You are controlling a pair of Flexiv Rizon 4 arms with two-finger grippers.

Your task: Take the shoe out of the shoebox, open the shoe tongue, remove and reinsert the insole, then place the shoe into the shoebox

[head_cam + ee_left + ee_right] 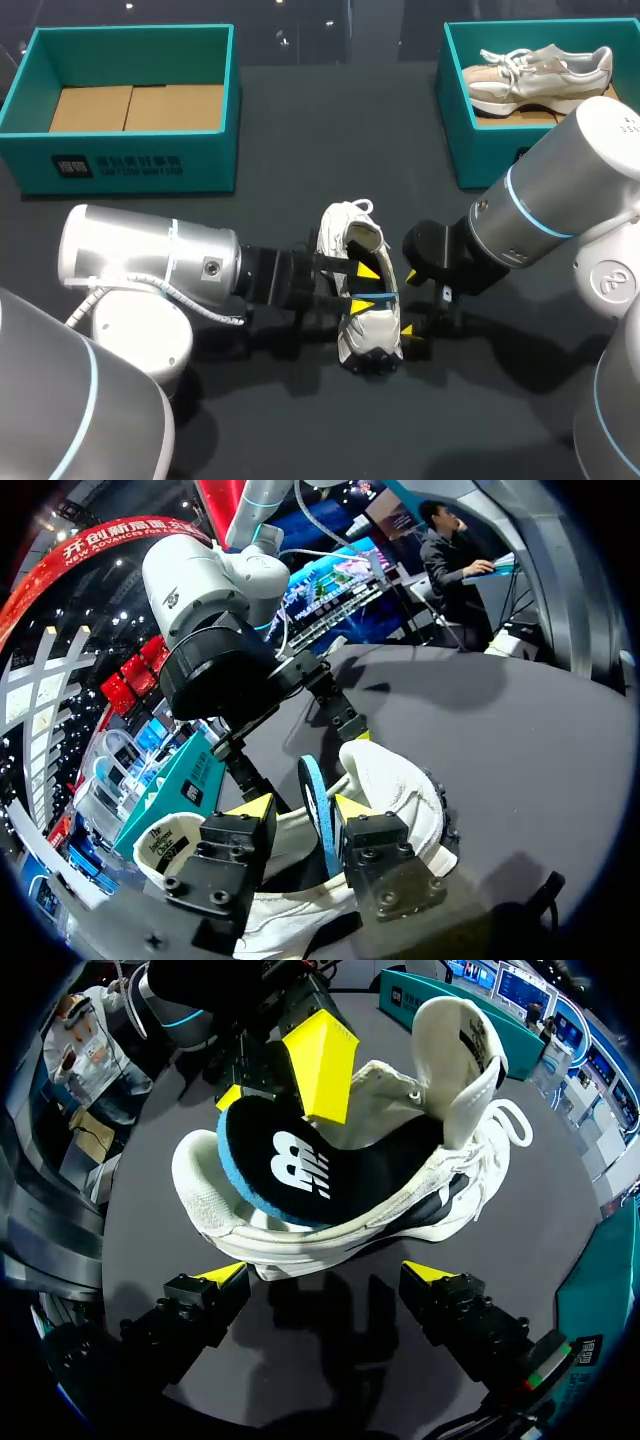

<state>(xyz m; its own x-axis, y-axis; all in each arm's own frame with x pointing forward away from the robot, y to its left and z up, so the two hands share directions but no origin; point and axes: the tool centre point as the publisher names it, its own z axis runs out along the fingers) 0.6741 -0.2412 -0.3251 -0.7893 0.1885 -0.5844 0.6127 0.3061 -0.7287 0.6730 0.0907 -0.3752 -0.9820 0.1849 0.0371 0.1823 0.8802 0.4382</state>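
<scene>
A white shoe [366, 332] lies in the middle of the dark table, its tongue [462, 1052] folded back. The black insole with a blue edge [285, 1170] sticks up at the heel end, half out of the shoe. My left gripper [364, 288] reaches into the shoe's opening with the insole's edge [318, 815] between its yellow fingertips [255, 808]; a gap shows on one side, so it is open. My right gripper [407, 301] stands wide open beside the shoe [400, 1210], its fingertips [222, 1275] short of the sole, holding nothing.
An empty teal box [130, 165] stands at the back left. Another teal shoebox [455, 110] at the back right holds a second pale shoe [540, 72]. My right arm's elbow hangs just in front of that box.
</scene>
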